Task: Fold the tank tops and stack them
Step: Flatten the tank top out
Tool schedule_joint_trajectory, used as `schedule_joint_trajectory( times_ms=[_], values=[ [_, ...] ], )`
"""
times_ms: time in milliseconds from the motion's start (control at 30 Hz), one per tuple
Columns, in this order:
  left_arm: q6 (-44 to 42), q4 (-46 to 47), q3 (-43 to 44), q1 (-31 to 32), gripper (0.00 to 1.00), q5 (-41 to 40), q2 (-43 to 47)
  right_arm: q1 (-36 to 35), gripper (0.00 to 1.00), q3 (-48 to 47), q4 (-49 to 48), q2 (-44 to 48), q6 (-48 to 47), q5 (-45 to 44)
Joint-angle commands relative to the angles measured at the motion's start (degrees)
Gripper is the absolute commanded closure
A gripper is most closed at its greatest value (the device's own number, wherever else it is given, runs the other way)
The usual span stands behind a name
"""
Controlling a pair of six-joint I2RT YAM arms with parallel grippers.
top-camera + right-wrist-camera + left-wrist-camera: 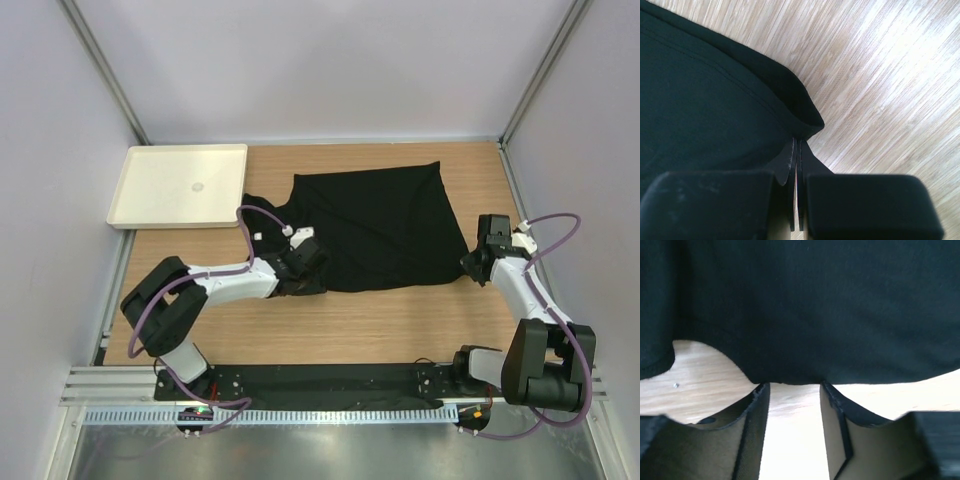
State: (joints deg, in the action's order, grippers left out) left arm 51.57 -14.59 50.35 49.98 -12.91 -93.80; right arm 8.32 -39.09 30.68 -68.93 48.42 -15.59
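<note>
From the top cam I see the black soft-fabric sleeveless tank top [380, 225] spread flat on the light wood-grain table [400, 320], centre-right, straps and scooped neck toward the left, hem toward the right. Its far-left strap lies near the cream rectangular plastic tray [160, 190] at the table's far-left corner, not touching it. L gripper [310, 262] sits low at the top's near-left edge. On the L wrist cam its jaws stand apart, bare wood showing btwn the fingers [757, 410], and the fabric edge [815, 305] lies right at the tips [792, 385]: nothing pinched, so I call it released. R gripper [472, 266] is at the top's near-right corner. On the R wrist cam the jaws [799, 142] are clenched tight w/ only a hairline slit, and the hem corner [705, 100] runs into the tips, so it's grasping the tank top there. A tiny white speck near the neckline is too small for me to read as a label.
</note>
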Motion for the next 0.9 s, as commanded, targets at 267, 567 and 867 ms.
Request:
schedule_joint_trajectory(
  times_ms=[267,567,867],
  values=[
    [0.28,0.53,0.89,-2.69,0.48,0.43,-1.30,0.12,0.99,-0.55,-1.50,-0.07,-0.35,0.39],
    [0.02,1.40,-1.66,-4.01,0.48,-1.95,2.66,0.12,0.99,0.07,-2.11,-0.51,-0.61,0.83],
    [-1.47,2.28,1.16,-4.18,0.78,1.74,-1.04,0.12,0.99,0.42,-2.38,-0.77,-0.88,1.01]
  ],
)
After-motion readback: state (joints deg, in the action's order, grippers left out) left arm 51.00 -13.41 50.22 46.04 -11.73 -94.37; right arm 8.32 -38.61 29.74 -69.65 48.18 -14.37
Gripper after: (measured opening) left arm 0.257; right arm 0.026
